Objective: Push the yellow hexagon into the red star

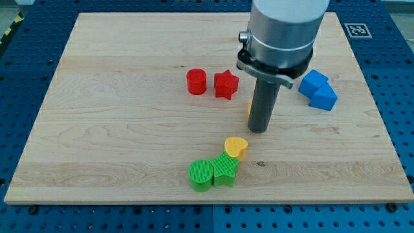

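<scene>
Nothing finished: yellow hexagon (250, 107), mostly hidden behind my tip (258, 130), sits near but apart from the red star (226, 85). No pincer shows.

My tip (258, 130) beside yellow hexagon (250, 107).

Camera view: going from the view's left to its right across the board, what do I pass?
Red cylinder → green cylinder → red star → yellow heart → my tip, with a yellow sliver, probably the hexagon, at the rod's left edge → blue blocks.
</scene>
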You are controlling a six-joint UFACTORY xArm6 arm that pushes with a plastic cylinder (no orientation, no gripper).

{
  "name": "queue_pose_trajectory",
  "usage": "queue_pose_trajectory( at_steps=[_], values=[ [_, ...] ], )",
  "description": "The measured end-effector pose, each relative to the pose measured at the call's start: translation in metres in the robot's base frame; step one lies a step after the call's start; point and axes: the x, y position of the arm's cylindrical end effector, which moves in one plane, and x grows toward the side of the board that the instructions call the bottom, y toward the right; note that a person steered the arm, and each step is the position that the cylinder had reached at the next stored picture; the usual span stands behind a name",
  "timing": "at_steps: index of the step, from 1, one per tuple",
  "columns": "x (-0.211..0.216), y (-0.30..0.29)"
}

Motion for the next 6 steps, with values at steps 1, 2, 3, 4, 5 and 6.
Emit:
queue_pose_trajectory(
  at_steps=[1,2,3,4,5,6],
  values=[
    [-0.018,0.007],
    [-0.018,0.014],
    [0.01,0.039],
    [-0.005,0.075],
    [-0.034,0.079],
    [-0.036,0.046]
  ],
)
